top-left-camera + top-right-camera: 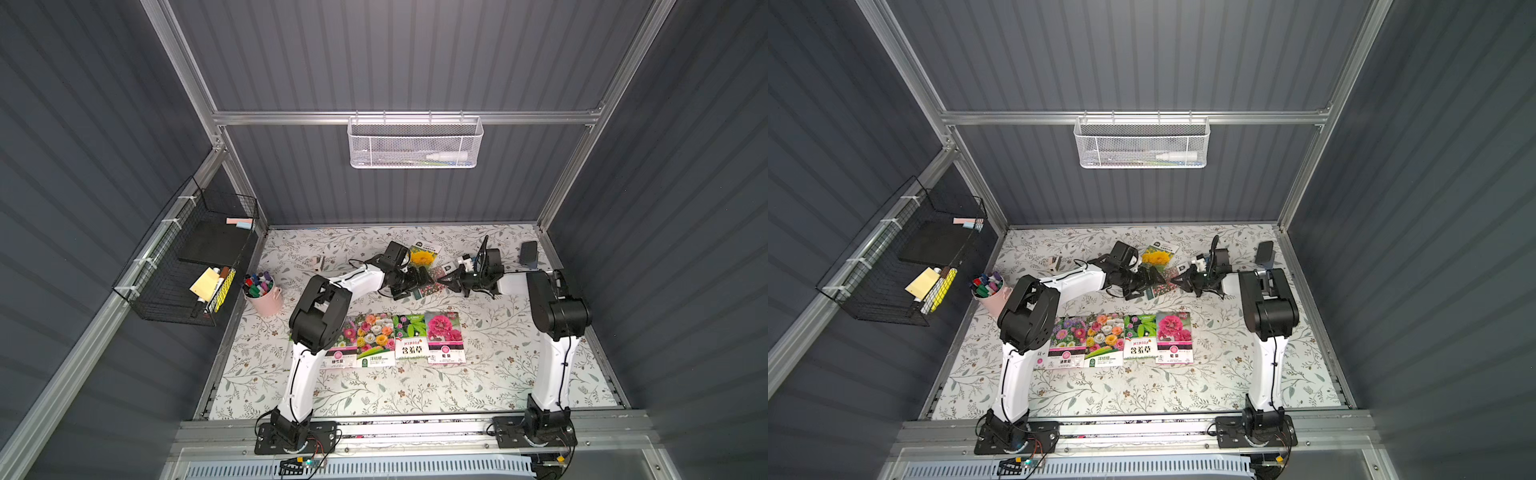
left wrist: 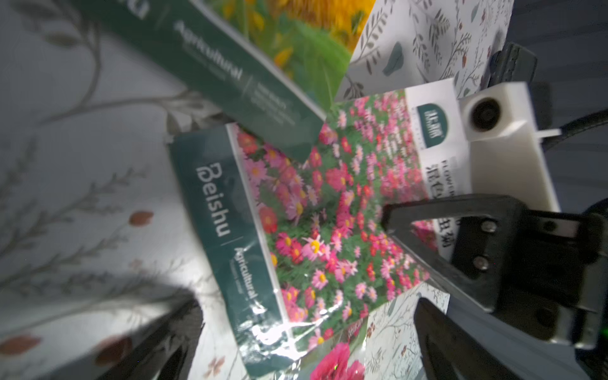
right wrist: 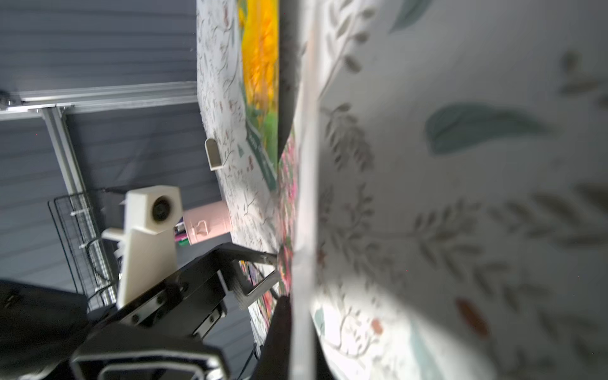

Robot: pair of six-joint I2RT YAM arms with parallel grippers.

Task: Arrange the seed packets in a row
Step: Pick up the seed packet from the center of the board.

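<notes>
Several seed packets [image 1: 409, 336] lie side by side in a row at the front middle of the table; my left arm hides part of the leftmost one. At the back lie a sunflower packet [image 1: 424, 255] and a pink-daisy packet [image 2: 329, 214], which overlap. My right gripper [image 3: 296, 329] is shut on the daisy packet's white-label edge [image 3: 304, 197]. My left gripper [image 2: 302, 348] faces it, open, its fingers either side of the packet's green band. In both top views the two grippers [image 1: 434, 279] [image 1: 1167, 279] meet over this packet. Another packet with a pink bloom [image 2: 335, 362] peeks out beneath.
A pink cup of markers [image 1: 264, 291] stands at the table's left edge. A black wire basket [image 1: 187, 266] hangs on the left wall and a white mesh basket [image 1: 415, 143] on the back wall. A dark object [image 1: 528, 252] sits at the back right corner.
</notes>
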